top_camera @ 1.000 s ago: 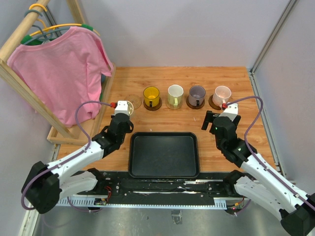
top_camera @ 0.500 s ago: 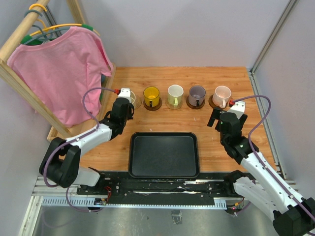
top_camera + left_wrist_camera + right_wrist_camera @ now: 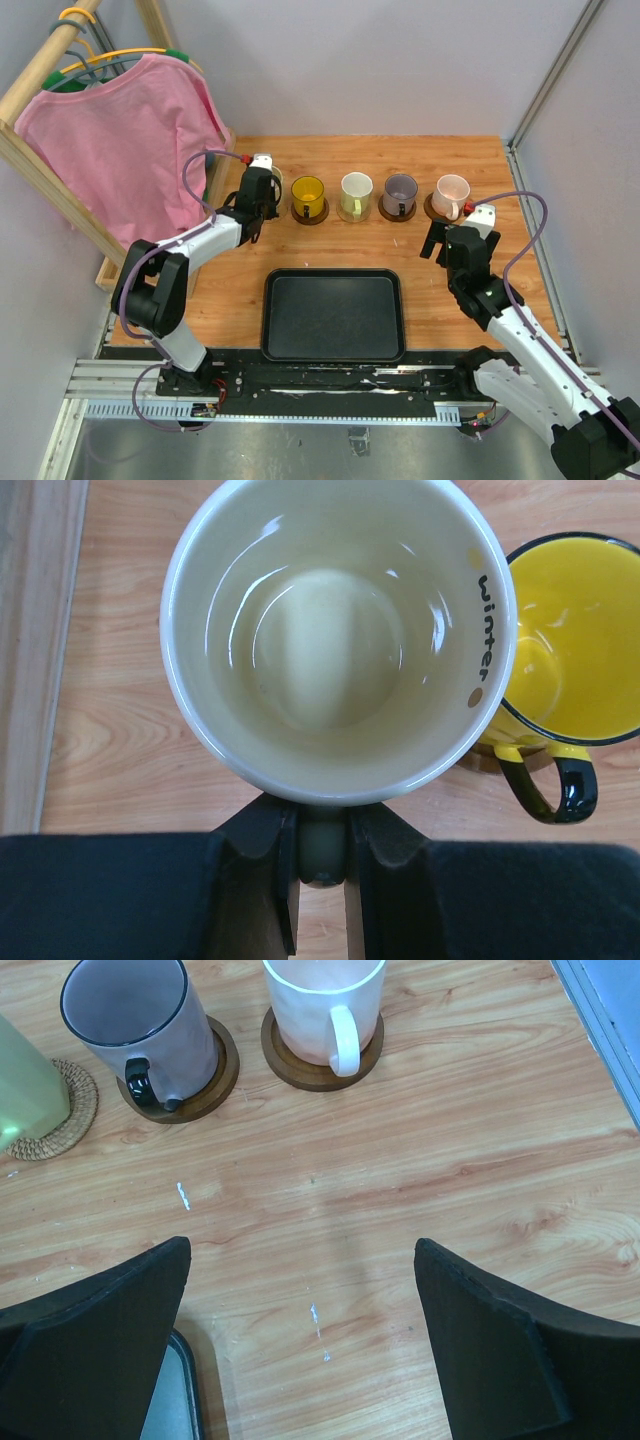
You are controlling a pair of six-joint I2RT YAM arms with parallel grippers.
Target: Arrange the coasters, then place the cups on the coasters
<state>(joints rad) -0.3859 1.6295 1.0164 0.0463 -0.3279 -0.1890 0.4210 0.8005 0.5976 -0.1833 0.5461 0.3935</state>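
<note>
My left gripper (image 3: 322, 822) is shut on the handle of the cream cup (image 3: 335, 640), which I see from above, upright, just left of the yellow cup (image 3: 575, 650). Whatever lies under the cream cup is hidden. From above, the left gripper (image 3: 262, 192) sits at the left end of the row: yellow cup (image 3: 307, 192), whitish-green cup (image 3: 356, 190), greyish-purple cup (image 3: 401, 190) and pale pink cup (image 3: 451, 190), each on a coaster. My right gripper (image 3: 302, 1250) is open over bare wood, nearer than the purple cup (image 3: 140, 1020) and the pink cup (image 3: 325, 1005) on its dark coaster (image 3: 300, 1068).
A black rectangular tray (image 3: 333, 313) lies between the arms at the near side. A wooden rack with a pink shirt (image 3: 120, 150) stands along the left edge, close to the left arm. A tan woven coaster (image 3: 62, 1110) shows under the green cup.
The left arm has reached away from me, carrying the cream cup up beside the yellow cup. The right gripper shifted slightly right early on, then stayed still and open.
</note>
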